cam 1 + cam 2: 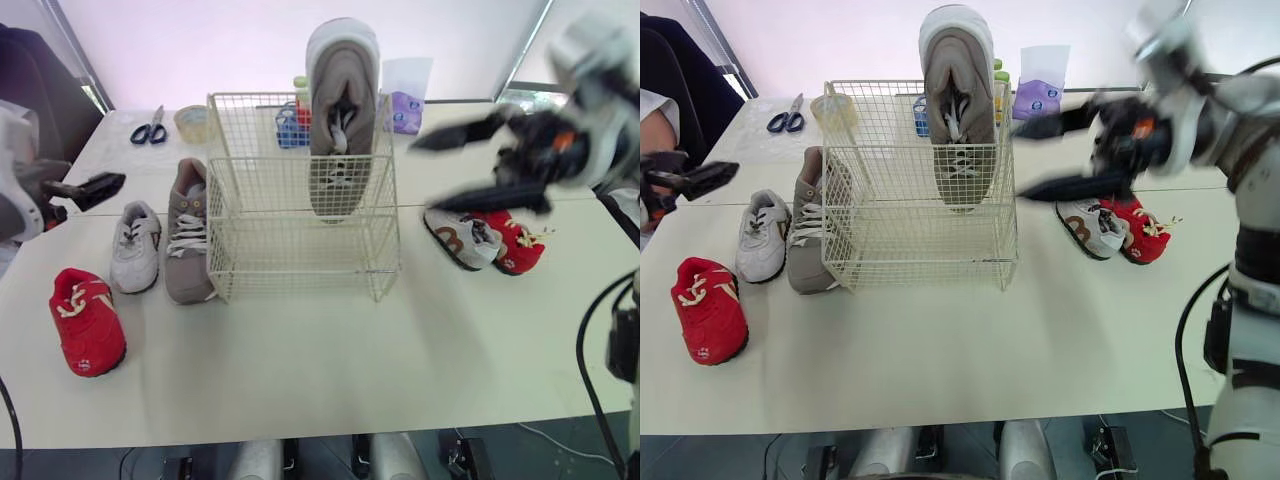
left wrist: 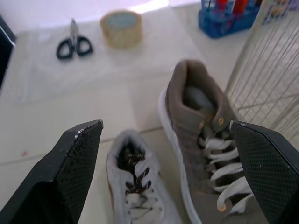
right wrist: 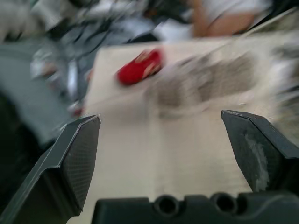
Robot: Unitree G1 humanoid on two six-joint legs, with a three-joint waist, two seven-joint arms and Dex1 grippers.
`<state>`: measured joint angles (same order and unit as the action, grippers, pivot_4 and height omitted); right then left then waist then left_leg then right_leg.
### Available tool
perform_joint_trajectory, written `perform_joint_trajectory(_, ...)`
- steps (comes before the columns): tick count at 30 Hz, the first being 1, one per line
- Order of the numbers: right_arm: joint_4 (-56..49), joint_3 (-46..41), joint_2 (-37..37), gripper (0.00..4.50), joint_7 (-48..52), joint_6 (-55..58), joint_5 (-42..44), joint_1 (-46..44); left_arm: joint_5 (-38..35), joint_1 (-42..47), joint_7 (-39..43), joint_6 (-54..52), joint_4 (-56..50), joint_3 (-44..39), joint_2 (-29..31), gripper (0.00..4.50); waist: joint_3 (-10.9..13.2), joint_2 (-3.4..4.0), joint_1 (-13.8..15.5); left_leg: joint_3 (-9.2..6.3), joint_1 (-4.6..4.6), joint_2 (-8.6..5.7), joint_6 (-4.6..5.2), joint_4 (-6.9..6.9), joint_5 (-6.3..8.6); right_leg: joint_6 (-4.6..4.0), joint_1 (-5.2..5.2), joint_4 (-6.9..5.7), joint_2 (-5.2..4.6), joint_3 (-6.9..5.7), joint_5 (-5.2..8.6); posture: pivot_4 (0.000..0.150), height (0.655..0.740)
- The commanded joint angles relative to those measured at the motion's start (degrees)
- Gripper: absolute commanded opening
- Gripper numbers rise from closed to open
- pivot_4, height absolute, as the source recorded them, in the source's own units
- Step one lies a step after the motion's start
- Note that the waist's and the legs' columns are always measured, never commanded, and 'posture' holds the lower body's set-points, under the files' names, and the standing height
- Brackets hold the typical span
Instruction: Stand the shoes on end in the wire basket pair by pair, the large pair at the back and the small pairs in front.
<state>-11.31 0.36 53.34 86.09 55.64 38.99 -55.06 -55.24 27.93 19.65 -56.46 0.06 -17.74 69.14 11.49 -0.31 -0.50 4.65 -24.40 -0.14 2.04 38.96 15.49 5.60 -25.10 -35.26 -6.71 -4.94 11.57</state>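
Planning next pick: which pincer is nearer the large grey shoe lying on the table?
Left. Left pincer: close on the shoe's left. Right pincer: past the wire basket.

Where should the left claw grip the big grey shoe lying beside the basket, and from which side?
Probably the heel rim, from above: the grey shoe sits on its sole, opening up, with the basket and the white shoe close on either side.

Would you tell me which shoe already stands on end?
The large taupe shoe at the back of the wire basket; the others lie flat on the table.
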Motion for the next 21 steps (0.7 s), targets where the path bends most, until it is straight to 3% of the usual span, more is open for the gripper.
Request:
perform_joint_trajectory(1,-4.0,0.4,1.3,4.50,-1.2,-2.7,-0.4,0.2,7.7,9.6,4.1,-1.4,9.1,7.8,-1.5,4.48,0.0,0.00,0.1,0.01,-0.03,-0.01,0.06,0.03,-0.05,0.00,-0.01,-0.01,-0.01,0.02,-0.01,0.150,0.7400)
perform_joint_trajectory(7,-11.5,-0.1,0.7,4.50,-8.0,-2.6,0.8,5.5,22.7,26.5,12.5,2.1,28.0,21.4,-9.3,4.48,0.0,-0.27,1.0,0.12,-0.07,0.00,-0.23,0.07,-0.24,0.02,-0.03,-0.10,0.02,-0.04,-0.01,0.150,0.7400)
perform_joint_trajectory(14,-12.8,-0.6,0.7,4.50,-13.0,-3.1,1.3,7.6,34.5,35.9,18.7,8.3,46.3,25.9,-19.6,4.48,-0.1,-0.42,1.4,0.18,-0.09,0.01,-0.11,0.18,-0.20,0.04,0.00,-0.07,0.00,-0.01,-0.02,0.150,0.7400)
perform_joint_trajectory(17,-12.7,-0.8,0.7,4.50,-14.2,-2.9,1.9,7.5,35.4,38.5,20.4,9.4,51.3,23.2,-22.7,3.66,-0.1,-0.44,1.5,0.17,-0.07,0.00,-0.07,0.23,-0.18,0.04,0.02,-0.08,-0.06,-0.01,-0.02,0.150,0.7400)
perform_joint_trajectory(21,-12.1,-0.7,0.7,4.50,-15.4,-3.3,1.8,7.3,39.2,39.5,21.2,11.8,53.9,23.1,-24.7,1.75,-0.1,-0.45,1.5,0.07,-0.04,-0.01,0.19,0.28,-0.04,0.04,0.11,-0.11,-0.07,-0.05,-0.02,0.150,0.7400)
